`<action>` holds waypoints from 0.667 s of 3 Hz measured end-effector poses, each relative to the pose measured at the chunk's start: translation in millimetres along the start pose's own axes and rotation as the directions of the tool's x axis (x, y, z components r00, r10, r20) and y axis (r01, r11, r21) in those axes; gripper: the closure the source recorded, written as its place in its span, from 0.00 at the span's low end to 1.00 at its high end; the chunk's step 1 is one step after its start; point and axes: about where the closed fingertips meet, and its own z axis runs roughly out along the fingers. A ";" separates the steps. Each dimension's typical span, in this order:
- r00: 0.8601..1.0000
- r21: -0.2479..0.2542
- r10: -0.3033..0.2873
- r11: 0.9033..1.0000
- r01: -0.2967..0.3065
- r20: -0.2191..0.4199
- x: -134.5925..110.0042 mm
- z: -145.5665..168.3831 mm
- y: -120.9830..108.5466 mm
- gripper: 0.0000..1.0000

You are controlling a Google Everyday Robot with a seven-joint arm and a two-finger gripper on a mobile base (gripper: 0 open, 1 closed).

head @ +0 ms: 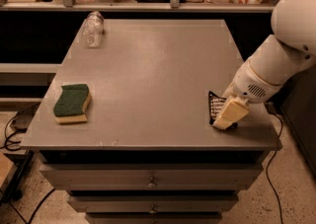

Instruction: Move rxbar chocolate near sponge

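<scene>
The rxbar chocolate (215, 105), a flat black wrapper with white text, lies near the table's front right corner, partly covered by my gripper. My gripper (228, 115), with cream-coloured fingers, is down on the bar's right part, at the end of a white arm coming in from the right. The sponge (72, 102), green top over yellow foam, lies flat near the table's front left edge, far from the bar.
A clear plastic bottle (92, 29) lies on its side at the table's back left. The grey table (148, 70) has drawers below its front edge. A railing and shelves with packages stand behind it. Cables run on the floor at left and right.
</scene>
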 end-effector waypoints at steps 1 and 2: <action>1.000 0.000 0.000 1.000 0.000 0.000 -1.1 -2.9 0.0 1.00; 0.997 0.027 -0.030 0.999 0.029 0.065 -23.2 -18.5 -2.2 1.00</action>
